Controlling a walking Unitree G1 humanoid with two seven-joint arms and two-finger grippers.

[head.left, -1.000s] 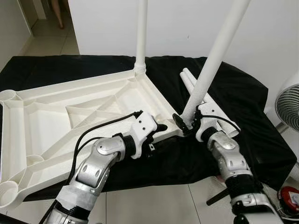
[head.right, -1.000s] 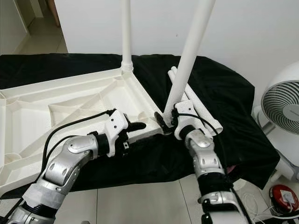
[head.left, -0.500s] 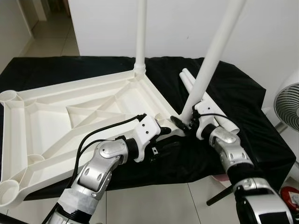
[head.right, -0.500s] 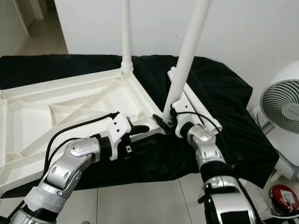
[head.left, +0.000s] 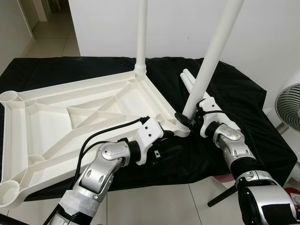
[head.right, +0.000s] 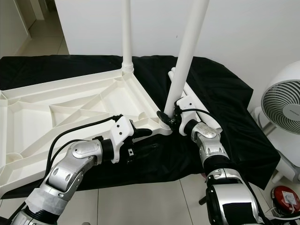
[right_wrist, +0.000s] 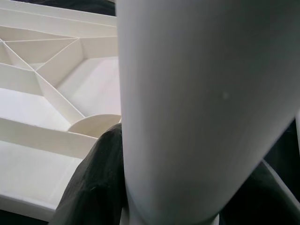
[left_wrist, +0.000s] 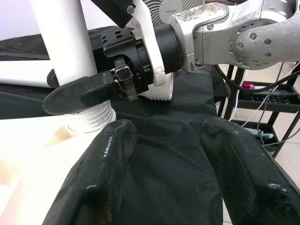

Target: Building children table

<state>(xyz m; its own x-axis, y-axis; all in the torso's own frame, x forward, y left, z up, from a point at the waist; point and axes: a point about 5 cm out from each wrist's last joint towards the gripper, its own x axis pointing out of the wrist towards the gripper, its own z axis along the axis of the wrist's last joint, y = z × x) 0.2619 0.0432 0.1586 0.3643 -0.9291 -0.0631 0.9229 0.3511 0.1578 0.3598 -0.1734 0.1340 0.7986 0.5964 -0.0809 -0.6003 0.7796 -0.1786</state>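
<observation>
The white table top (head.left: 47, 117) lies upside down on a black cloth. One white leg (head.left: 141, 37) stands upright in its far corner socket. My right gripper (head.left: 185, 123) is shut on the lower end of a second leg (head.left: 211, 51), which leans slightly, with its ribbed end (left_wrist: 91, 119) at the near right corner socket. Beside that corner, my left gripper (head.left: 172, 138) is open over the cloth, holding nothing. In the right wrist view the leg (right_wrist: 187, 93) sits between the fingers (right_wrist: 93, 178).
Two spare legs (head.left: 187, 77) lie on the cloth behind the right gripper. A white fan (head.right: 283, 105) stands on the floor to the right, with a red object (head.right: 285, 197) below it. The cloth (head.left: 262, 126) drapes over the front edge above tiled floor.
The right gripper has turned a little, keeping the leg's lower end at the table's near right corner. The left gripper has reached further right toward that corner.
</observation>
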